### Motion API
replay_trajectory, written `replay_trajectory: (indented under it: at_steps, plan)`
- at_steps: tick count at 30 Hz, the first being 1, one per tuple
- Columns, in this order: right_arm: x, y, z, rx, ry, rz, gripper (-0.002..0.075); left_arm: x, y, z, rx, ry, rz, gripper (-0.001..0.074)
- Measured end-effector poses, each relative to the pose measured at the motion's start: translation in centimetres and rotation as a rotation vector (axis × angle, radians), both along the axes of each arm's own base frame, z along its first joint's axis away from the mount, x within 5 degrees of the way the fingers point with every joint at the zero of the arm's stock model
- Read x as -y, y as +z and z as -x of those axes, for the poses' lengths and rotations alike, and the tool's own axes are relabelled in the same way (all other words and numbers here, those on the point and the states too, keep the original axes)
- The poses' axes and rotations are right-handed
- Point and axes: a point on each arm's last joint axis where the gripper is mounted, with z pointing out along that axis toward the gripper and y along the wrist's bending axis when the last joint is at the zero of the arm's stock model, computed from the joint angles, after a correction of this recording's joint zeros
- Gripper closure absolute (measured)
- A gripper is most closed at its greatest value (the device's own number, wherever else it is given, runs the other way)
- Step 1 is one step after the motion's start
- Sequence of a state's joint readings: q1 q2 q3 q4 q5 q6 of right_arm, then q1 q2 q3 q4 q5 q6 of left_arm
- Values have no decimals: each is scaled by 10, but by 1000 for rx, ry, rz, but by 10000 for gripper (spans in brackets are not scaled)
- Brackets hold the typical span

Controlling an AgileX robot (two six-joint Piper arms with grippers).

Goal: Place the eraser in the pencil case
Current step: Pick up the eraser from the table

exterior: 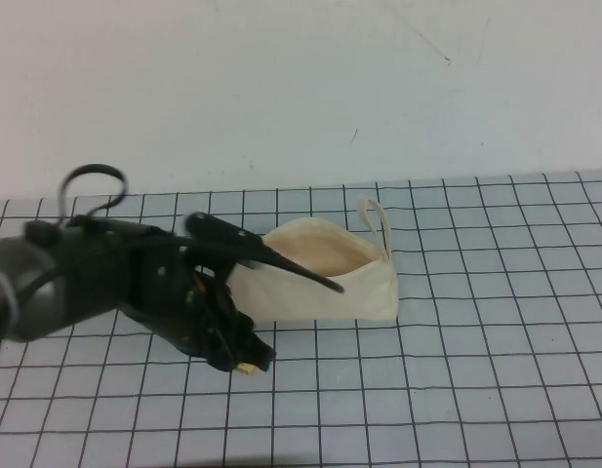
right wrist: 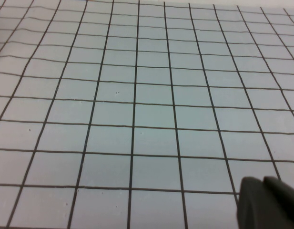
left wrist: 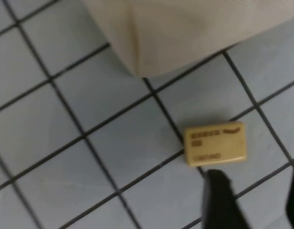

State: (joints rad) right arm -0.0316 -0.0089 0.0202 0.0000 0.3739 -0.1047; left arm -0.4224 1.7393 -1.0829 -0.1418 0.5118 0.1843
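The eraser, a small tan-yellow block with printed text, lies flat on the grid mat just in front of the pencil case; only a sliver of it shows in the high view. The pencil case is a cream fabric pouch that stands open with a loop strap at its right end; its corner shows in the left wrist view. My left gripper is open and low over the mat, and the eraser lies just beyond its fingertips, not between them. In the high view the left gripper sits at the pouch's front left. My right gripper is shut and empty over bare mat.
The grid mat covers the table, with a plain white wall behind it. The left arm's dark body and cable cover the left side of the mat. The right arm does not show in the high view.
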Motion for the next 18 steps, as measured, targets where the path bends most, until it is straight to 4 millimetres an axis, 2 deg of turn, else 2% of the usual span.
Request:
replay_trajectory:
  at_steps: [3,5,13,18]
  plan:
    - [0,0,0,0,0,0,728,10,-13,-6,-64,-22,-22,326]
    - [0,0,0,0,0,0,728,12,-21,-10,-87,-22,-32,297]
    - [0,0,0,0,0,0,728,18,-44,-23,-117,-17,-46,291]
    - [0,0,0,0,0,0,728,20,-47,-28,-102,-14,-42,356]
